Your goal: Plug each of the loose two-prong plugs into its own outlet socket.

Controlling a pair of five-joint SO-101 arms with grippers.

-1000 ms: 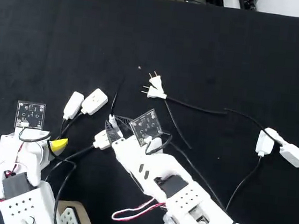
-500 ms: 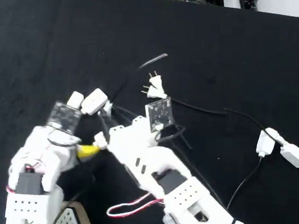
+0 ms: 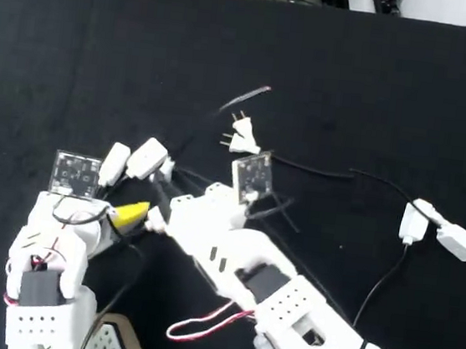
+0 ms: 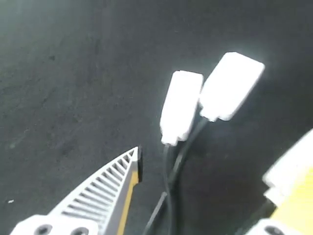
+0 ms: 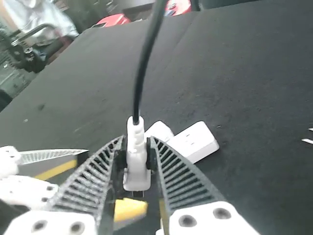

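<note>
Because the plug (image 5: 135, 174) must go in straight, my right gripper (image 5: 136, 142) squeezes it by its sides, close to the two white sockets (image 4: 181, 105). My left gripper (image 4: 205, 171) hangs wide open beside them, maybe to hold one.

Left gripper (image 4: 212, 169) fingers spread wide; right gripper (image 5: 136, 142) fingers pinched on plug (image 5: 136, 171); arms side by side.

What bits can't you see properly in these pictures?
1. Right wrist view: the prongs of the white two-prong plug, hidden inside the shut right gripper.
2. Left wrist view: the slots on the two white outlet sockets, blurred.
3. High view: a thin pale streak, too blurred to identify.
</note>
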